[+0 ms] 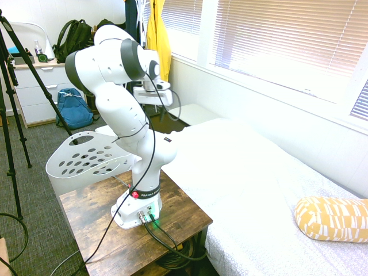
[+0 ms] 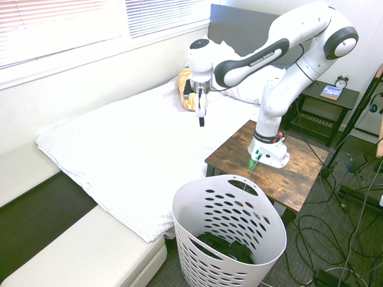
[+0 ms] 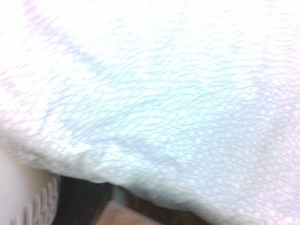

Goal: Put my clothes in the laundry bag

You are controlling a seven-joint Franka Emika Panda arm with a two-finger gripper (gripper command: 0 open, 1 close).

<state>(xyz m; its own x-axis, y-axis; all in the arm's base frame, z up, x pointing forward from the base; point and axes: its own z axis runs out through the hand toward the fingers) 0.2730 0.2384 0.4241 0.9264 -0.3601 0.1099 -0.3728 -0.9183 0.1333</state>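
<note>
**Garment Down in the Basket, Arm Over the Bed**

The bed (image 2: 119, 149), covered in a white textured spread, is bare of dark clothing as far as the views show; only a yellow patterned pillow (image 1: 332, 218) and white pillows lie on it. The laundry bag (image 2: 230, 230), a white basket with oval holes, stands on the floor just beside the wooden side table (image 2: 299, 173). Inside it, low down, lies the black garment (image 2: 224, 245). Judged from this, the main step appears done, and nothing seems left but for the arm to retire.

The gripper (image 2: 201, 116) hangs above the bed, well apart from the basket, pointing down. Its fingers show in the second exterior view only as one narrow dark shape, so their spread cannot be read. Nothing hangs from them, and they touch nothing.
</note>
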